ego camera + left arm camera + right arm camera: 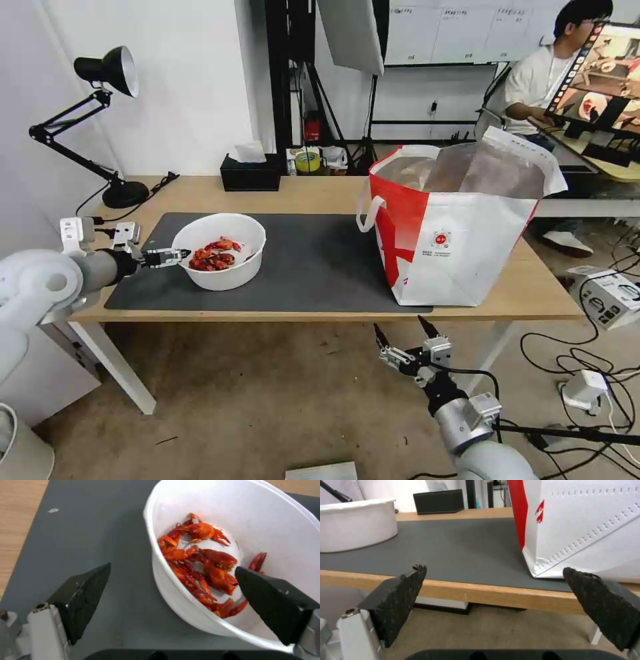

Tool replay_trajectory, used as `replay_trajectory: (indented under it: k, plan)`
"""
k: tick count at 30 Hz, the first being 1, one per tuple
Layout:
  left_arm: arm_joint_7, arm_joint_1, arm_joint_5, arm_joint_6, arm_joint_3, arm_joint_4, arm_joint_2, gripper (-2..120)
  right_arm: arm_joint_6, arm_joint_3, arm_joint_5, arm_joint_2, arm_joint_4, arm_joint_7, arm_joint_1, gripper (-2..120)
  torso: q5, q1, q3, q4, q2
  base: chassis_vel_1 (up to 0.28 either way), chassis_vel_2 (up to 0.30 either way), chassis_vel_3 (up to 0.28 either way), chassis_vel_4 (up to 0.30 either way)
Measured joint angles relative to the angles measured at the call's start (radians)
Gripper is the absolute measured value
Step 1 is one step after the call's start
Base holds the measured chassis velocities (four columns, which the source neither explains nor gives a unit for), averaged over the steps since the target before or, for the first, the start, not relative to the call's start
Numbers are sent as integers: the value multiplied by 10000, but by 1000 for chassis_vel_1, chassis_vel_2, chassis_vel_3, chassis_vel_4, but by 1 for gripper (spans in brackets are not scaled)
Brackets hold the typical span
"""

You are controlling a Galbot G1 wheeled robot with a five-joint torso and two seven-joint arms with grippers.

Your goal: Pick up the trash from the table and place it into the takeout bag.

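- We count one piece of trash on the table [320, 193]: a white bowl [221, 251] of red crayfish shells [215, 254], standing on the dark grey mat [313, 263].
- Our left gripper [179, 254] is at the bowl's near-left rim. In the left wrist view its two black fingers [83, 597] are spread wide, one outside the wall over the mat and the other over the inside above the shells; the rim lies between them and they grasp nothing.
- The shells are a loose heap; we cannot count them exactly.
- One takeout bag [460, 227] stands well off to the right of the left gripper, on the table's right part, mouth open, foil lining showing, one white loop handle [368, 215] visible on its side.
- Our right gripper [403, 333] hangs in front of the table's front edge, just before the bag's lower corner. Its two fingers [400, 600] are spread apart and hold nothing.
- Beyond the bowl, at the far edge, we see one black tissue box [251, 172] and one black desk lamp [100, 127].
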Motion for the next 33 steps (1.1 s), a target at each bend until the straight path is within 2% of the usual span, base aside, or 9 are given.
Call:
replay_trajectory:
  k: [8,33]
  plan:
    - [-18,-651,-14,15,545,694,-282,100,1,0,0,0,0,0,-1,100,0,1,-1,1,0,0,0,0,0]
    - [-223,-1729,-8,-31,1691,1460,-906,100,1,0,0,0,0,0,-1,100,1,0,-1,1,2,0,0,0,0]
